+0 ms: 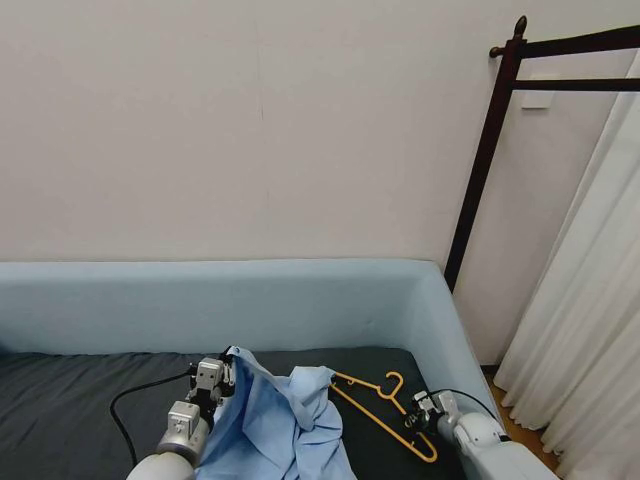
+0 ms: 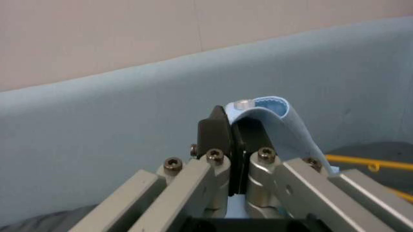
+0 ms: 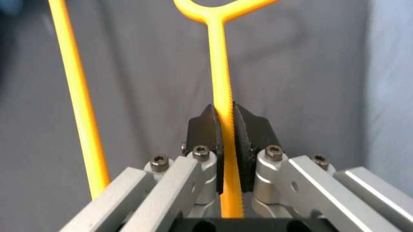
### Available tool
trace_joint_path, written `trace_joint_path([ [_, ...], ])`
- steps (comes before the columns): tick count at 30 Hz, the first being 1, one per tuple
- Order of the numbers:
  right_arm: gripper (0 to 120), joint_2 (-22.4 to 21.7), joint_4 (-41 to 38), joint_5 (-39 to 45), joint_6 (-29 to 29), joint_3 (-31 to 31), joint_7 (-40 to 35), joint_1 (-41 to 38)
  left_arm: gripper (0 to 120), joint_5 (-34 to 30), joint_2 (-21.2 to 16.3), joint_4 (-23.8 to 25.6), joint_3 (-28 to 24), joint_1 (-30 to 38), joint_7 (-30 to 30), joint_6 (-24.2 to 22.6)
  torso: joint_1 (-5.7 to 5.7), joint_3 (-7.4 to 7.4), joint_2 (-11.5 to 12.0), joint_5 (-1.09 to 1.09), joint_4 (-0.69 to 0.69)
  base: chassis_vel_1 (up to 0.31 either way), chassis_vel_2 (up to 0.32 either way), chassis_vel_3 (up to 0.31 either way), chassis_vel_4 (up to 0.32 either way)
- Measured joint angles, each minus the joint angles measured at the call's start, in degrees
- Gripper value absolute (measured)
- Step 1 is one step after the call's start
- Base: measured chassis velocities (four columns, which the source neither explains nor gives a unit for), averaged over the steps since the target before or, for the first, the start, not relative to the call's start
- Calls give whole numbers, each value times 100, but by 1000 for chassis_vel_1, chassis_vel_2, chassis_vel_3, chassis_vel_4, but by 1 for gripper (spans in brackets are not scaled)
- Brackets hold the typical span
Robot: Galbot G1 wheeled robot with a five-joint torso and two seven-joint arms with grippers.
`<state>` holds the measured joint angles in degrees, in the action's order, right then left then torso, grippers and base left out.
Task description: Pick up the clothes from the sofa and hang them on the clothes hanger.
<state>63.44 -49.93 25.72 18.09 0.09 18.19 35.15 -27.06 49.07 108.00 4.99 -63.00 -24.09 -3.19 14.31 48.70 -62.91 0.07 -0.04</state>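
While both arms reach forward low over sofa [image 1: 250, 305] seat, we log:
- Left gripper [image 2: 230, 129]: raised slightly, fingers clamped on edge of blue shirt [image 1: 270, 420]; rest of shirt draped on dark cushion.
- Right gripper [image 3: 227, 126]: low near sofa's right end, fingers pinched on straight bar of orange hanger [image 3: 219, 72]; hanger just beside shirt.

1. The head camera sits high behind both arms and looks forward and down across the sofa [image 1: 300, 300] to the wall [image 1: 250, 130]. It is the farthest view.
2. The left wrist camera sits close behind the left gripper [image 2: 230, 126] and faces along it toward the sofa back and wall.
3. The right wrist camera sits close behind the right gripper [image 3: 226, 121] and faces down at the sofa seat.
4. The head and left wrist views share the shirt [image 1: 280, 420] and the sofa back. All three views share the hanger [image 3: 219, 72].
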Motion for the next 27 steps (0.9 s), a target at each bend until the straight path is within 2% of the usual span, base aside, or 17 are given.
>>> trace_joint_path([
  [2,5,-283,-793,286,59,0,-346,147,0,-64,-9,-38,-4,36,8,1,0,0,0,-1,2,0,0,0,0],
  [3,5,-283,-793,286,59,0,-346,147,0,-64,-9,-38,-4,36,8,1,0,0,0,-1,2,0,0,0,0],
  [4,5,-404,-1112,359,59,0,-499,215,0,-80,-12,-56,-8,55,17,1,0,-1,0,-1,2,0,0,0,0],
  [7,5,-914,-2166,252,-160,0,-1067,522,0,-140,-23,-124,-51,187,41,-11,0,-1,0,-1,4,0,0,0,0],
  [9,5,-1046,-2383,139,-252,9,-1196,617,0,-161,-27,-136,-67,231,43,-23,0,-2,-1,-3,3,0,0,0,0],
  [13,5,-1609,-3376,-703,-828,254,-1643,1387,0,-327,-76,-200,-165,501,56,-146,0,-1,0,-1,-1,0,0,0,0],
  [14,5,-1609,-3376,-703,-828,254,-1643,1387,0,-327,-76,-200,-165,501,56,-146,0,-1,0,-1,-1,0,0,0,0],
  [16,5,-1804,-3694,-1373,-1336,452,-1730,1883,0,-443,-118,-225,-277,692,48,-253,0,-2,0,0,1,0,0,0,0],
  [20,5,-1869,-4021,-2316,-1994,750,-1864,2524,0,-544,-196,-275,-405,878,32,-309,-1,-2,-1,-1,-1,0,0,0,0],
  [23,5,-1743,-4283,-3083,-2428,981,-2058,3053,0,-620,-252,-286,-492,960,27,-329,-1,-2,-1,-1,2,0,0,0,0],
  [27,5,-1604,-4432,-3525,-2618,1049,-2181,3324,0,-684,-279,-239,-541,1005,3,-403,-1,-2,-1,-1,2,0,0,0,0],
])
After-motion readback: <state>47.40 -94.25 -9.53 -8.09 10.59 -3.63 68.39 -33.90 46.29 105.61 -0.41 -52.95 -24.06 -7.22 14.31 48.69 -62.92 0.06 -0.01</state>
